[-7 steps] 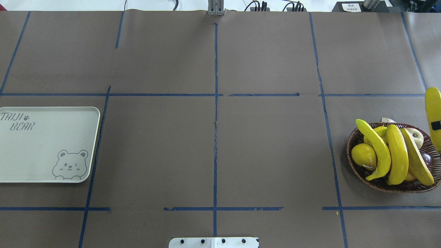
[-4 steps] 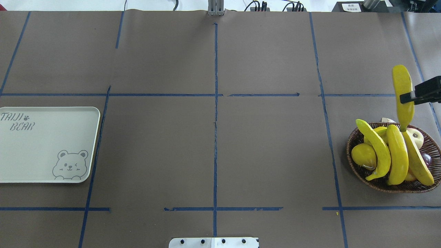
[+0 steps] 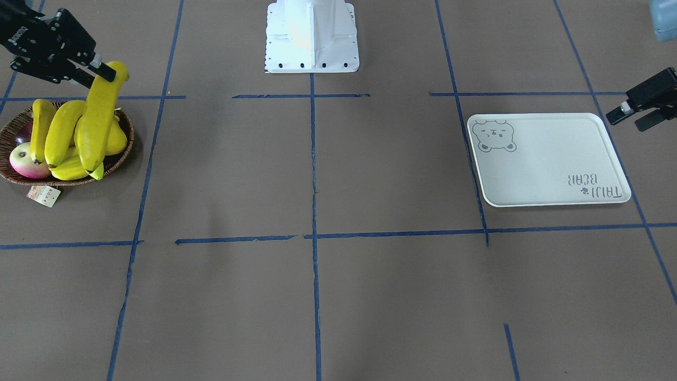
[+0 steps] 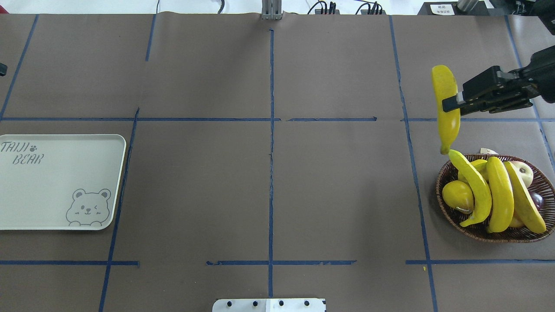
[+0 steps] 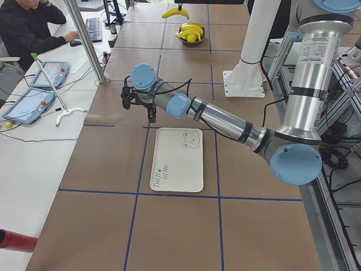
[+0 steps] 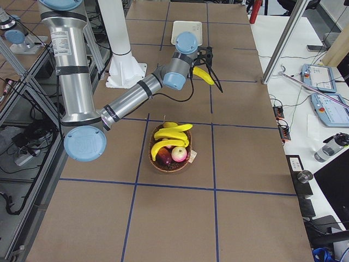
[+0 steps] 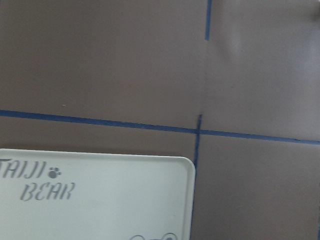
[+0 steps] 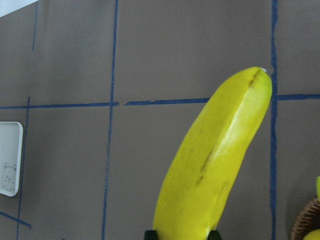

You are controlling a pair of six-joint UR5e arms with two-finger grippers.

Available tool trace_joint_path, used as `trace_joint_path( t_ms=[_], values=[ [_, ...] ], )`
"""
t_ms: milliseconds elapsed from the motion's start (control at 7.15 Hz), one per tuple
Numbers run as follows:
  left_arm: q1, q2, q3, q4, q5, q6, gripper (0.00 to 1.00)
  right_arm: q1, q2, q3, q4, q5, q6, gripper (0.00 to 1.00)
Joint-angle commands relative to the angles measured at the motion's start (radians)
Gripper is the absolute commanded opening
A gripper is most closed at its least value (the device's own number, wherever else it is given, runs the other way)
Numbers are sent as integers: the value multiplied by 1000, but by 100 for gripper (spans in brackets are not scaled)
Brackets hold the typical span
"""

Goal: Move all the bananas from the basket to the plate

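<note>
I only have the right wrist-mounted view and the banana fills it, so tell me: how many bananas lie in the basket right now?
Observer: Four bananas lie across the wicker basket.
Operator: Is the one I'm holding clear of them?
Observer: Yes. In the exterior right view the held banana hangs in the air, apart from the basket and touching nothing in it.
Operator: And is the plate free?
Observer: The bear-printed plate has nothing on it.
</note>
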Motion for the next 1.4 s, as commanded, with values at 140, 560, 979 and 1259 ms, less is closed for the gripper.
trace_joint_path(
  t_ms=[140,560,979,1259],
  values=[
    [162,-8,9,-373,204,-335,99,-282,13,4,282,-388,277,0],
    [304,-57,151,-824,304,-798,99,-418,73,-1,332,-533,340,0],
    [396,-220,149,-948,305,-1236,99,-561,179,-4,333,-673,385,0],
    [482,-321,146,-948,390,-1434,99,-622,207,-2,335,-736,385,0]
  ],
)
